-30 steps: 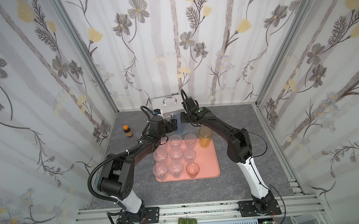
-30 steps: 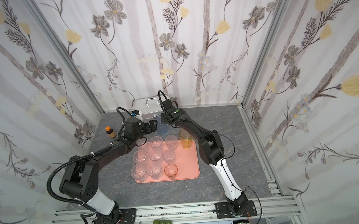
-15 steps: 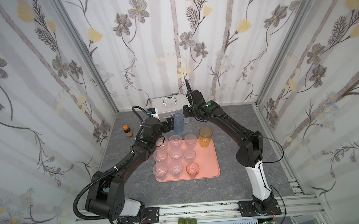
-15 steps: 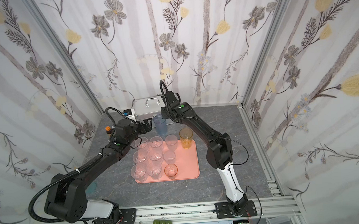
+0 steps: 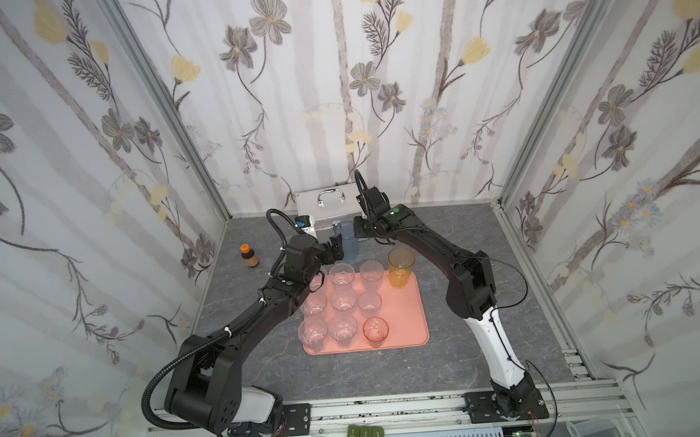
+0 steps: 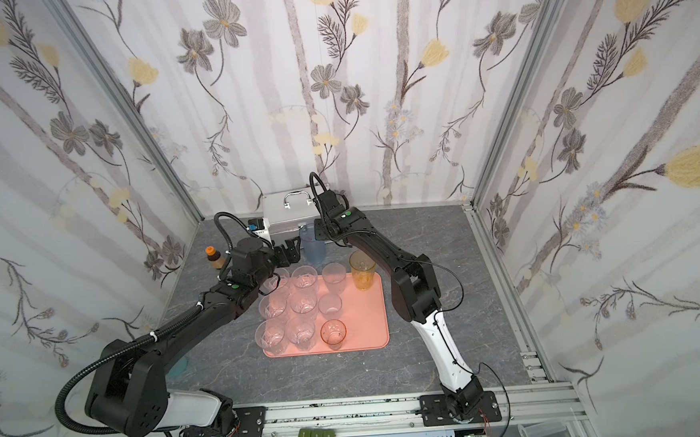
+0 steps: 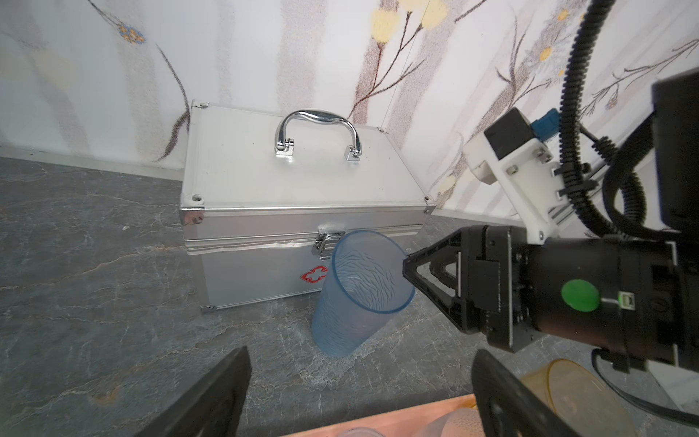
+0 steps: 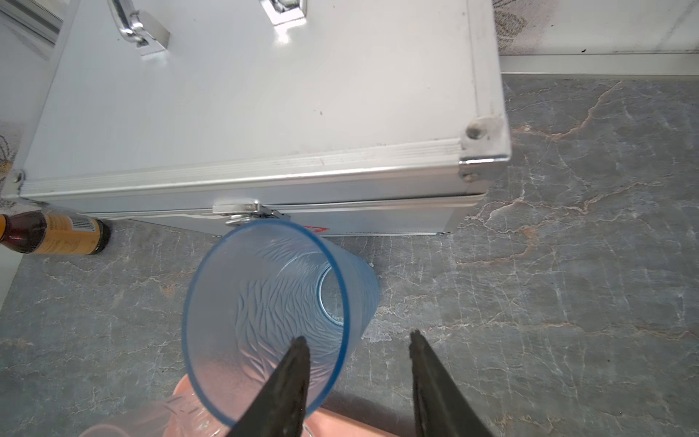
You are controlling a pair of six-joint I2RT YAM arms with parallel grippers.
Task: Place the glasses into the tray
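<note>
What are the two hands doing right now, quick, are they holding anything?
Left hand: open, holding nothing.
Right hand: open, straddling the rim of the blue glass, not gripping it.

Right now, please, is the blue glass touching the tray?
Apart. The left wrist view shows bare table between the blue glass and the tray.

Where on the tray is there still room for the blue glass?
The tray is bare along its right side, from the amber glass at its far right corner to the near rim. Its other three columns are packed with glasses. The blue glass stands off the tray, before the silver case.
</note>
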